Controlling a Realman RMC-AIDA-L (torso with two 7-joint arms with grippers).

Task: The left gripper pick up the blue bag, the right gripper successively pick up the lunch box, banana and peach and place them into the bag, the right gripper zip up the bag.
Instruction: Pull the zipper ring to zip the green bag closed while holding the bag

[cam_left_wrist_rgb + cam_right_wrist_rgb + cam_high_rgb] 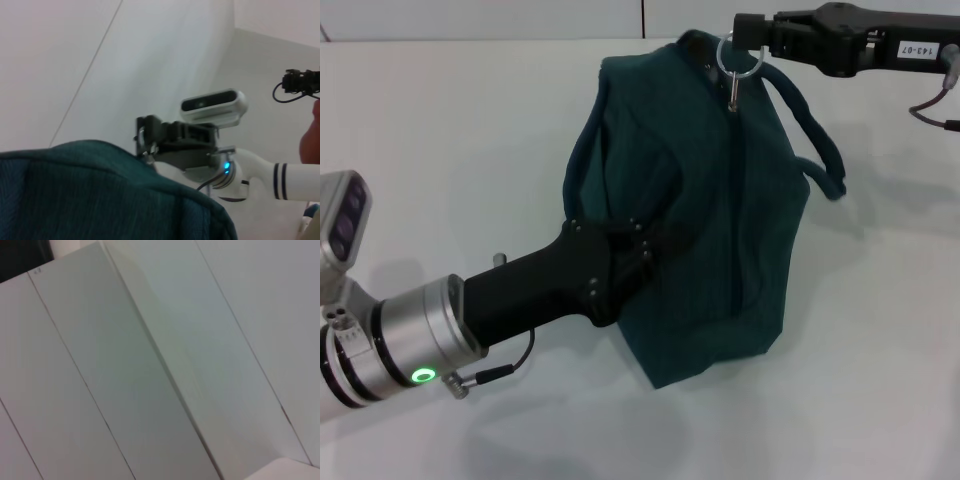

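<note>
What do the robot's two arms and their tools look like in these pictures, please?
The left tool is black with small rivets, on a black forearm that widens into a silver cylinder bearing a glowing green ring light and a thin black cable. The right tool is black and angular; its arm carries a small white label with printed digits and dark cables behind.

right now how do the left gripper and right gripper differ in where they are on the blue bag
The left gripper grips the blue bag low on its near side, its arm coming from the near left. The right gripper sits at the bag's far top end, at the zipper ring, reaching in from the right. Both are black.
</note>
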